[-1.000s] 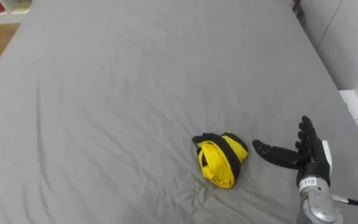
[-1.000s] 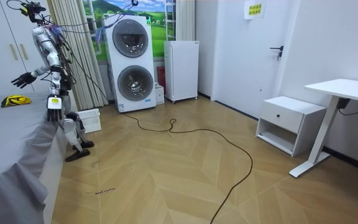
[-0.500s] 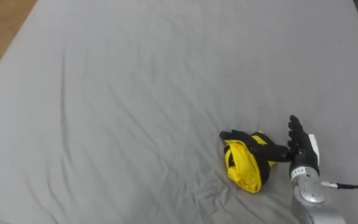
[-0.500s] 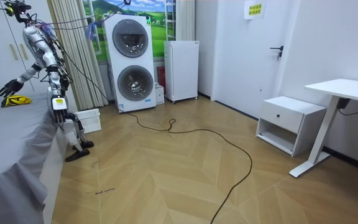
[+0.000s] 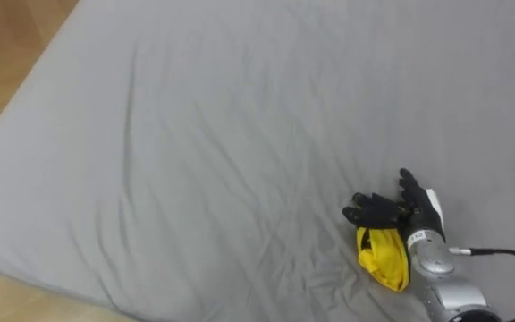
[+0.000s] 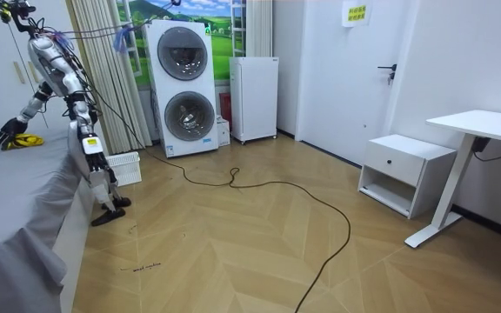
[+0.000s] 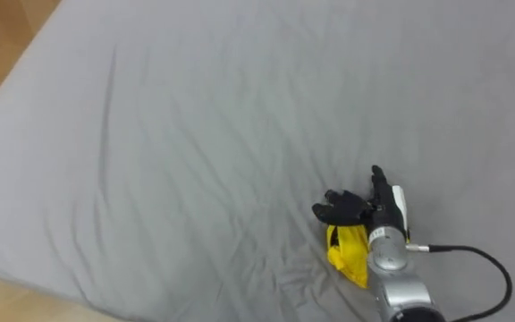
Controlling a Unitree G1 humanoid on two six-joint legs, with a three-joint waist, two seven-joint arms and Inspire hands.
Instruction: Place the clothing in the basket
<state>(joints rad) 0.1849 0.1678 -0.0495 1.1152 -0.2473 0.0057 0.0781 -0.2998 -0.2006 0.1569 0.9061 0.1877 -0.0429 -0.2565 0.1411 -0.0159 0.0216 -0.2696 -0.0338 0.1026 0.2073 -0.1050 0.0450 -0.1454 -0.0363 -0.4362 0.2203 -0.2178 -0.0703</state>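
Standing at the bed's (image 5: pixel 195 134) near edge, per room view | yellow garment (image 5: pixel 384 261) bunched on grey sheet toward that edge | right hand (image 5: pixel 384 211) atop it, fingers stretched forward past it, thumb reaching left across it.

Yellow garment (image 5: pixel 384 261) partly hidden under right hand (image 5: pixel 399 213), its grip unclear, bed (image 5: pixel 195 134) cut off by edges

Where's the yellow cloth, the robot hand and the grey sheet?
Crumpled yellow cloth (image 5: pixel 383 261): left eye view, yellow folds.
Black right hand (image 5: pixel 399 212): left eye view, its back.
Grey bed sheet (image 5: pixel 222 116): left eye view, bare middle.
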